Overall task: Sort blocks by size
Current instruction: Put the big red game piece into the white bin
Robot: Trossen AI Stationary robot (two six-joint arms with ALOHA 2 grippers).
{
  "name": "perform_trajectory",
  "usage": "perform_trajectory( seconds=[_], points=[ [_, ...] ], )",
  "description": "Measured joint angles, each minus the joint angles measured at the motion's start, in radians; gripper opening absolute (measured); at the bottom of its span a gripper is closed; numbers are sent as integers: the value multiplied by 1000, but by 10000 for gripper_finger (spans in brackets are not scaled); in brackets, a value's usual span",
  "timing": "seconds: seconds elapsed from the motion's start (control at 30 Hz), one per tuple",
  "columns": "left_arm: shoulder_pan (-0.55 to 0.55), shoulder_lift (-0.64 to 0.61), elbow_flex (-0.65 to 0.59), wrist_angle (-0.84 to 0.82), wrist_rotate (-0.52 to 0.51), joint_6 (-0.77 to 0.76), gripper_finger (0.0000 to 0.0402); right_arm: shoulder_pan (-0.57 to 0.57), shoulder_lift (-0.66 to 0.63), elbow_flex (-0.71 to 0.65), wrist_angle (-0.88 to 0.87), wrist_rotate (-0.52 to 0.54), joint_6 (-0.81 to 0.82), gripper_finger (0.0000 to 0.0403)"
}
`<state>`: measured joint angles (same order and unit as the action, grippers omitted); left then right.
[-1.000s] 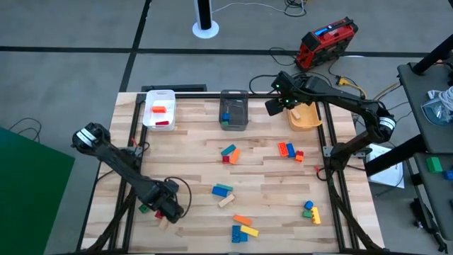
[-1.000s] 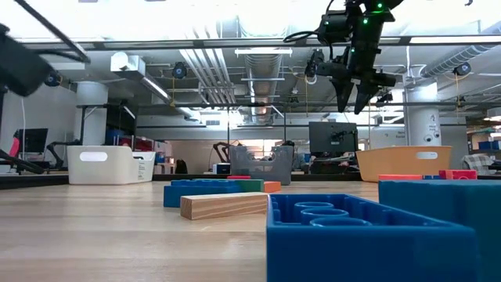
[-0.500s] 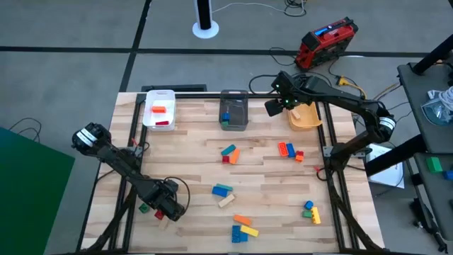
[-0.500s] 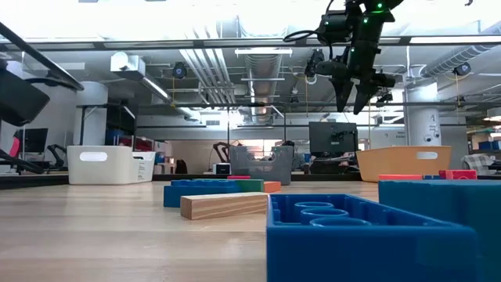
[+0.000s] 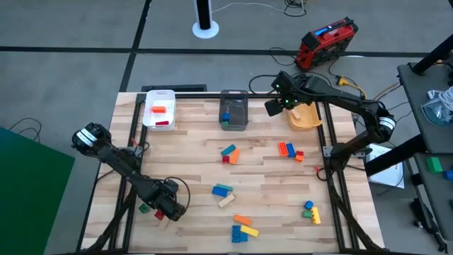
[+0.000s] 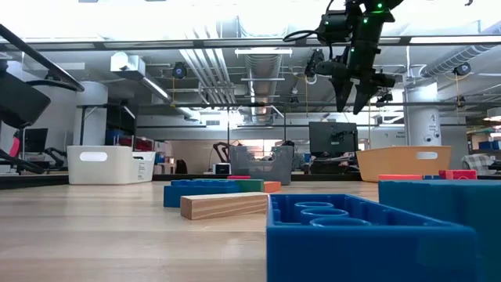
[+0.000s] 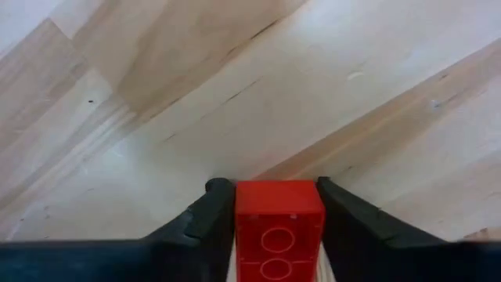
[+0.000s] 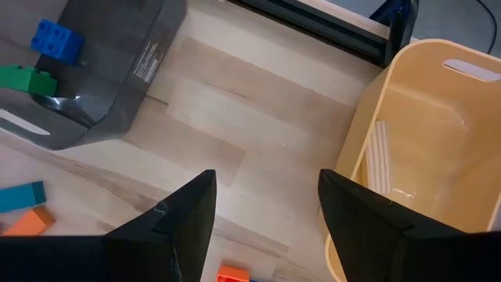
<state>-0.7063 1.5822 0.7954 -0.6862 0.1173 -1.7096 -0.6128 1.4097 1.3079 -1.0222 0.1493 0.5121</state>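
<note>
Small plastic and wooden toy blocks scattered over the wooden table: blue-orange-red cluster mid-table, orange-blue-red group toward right edge, blue and plain-wood bars, orange-yellow-blue pile near front edge.

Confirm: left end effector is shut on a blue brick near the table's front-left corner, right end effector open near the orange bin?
Not quite: the brick is red, not blue. The left wrist view shows it clamped between the left end effector's fingers. The rest holds: in the high view that end effector sits near the front-left corner, and the right end effector is open near the orange bin.
</note>
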Motion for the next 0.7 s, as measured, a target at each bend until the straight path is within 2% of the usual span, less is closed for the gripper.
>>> perform_trajectory(
  seconds=[0.1,0.27,0.43,0.6,0.7],
  points=[
    [0,-1,6,1,-1,3,109,0,0,0,3,0,0,215],
    [3,-15,30,-13,-6,24,109,0,0,0,3,0,0,217],
    [21,-59,93,-150,-38,59,109,0,0,0,4,0,2,215],
    [100,-137,182,-318,-181,151,112,0,0,0,11,0,4,216],
    [192,-194,216,-335,-301,254,113,0,0,0,11,0,4,214]
  ],
)
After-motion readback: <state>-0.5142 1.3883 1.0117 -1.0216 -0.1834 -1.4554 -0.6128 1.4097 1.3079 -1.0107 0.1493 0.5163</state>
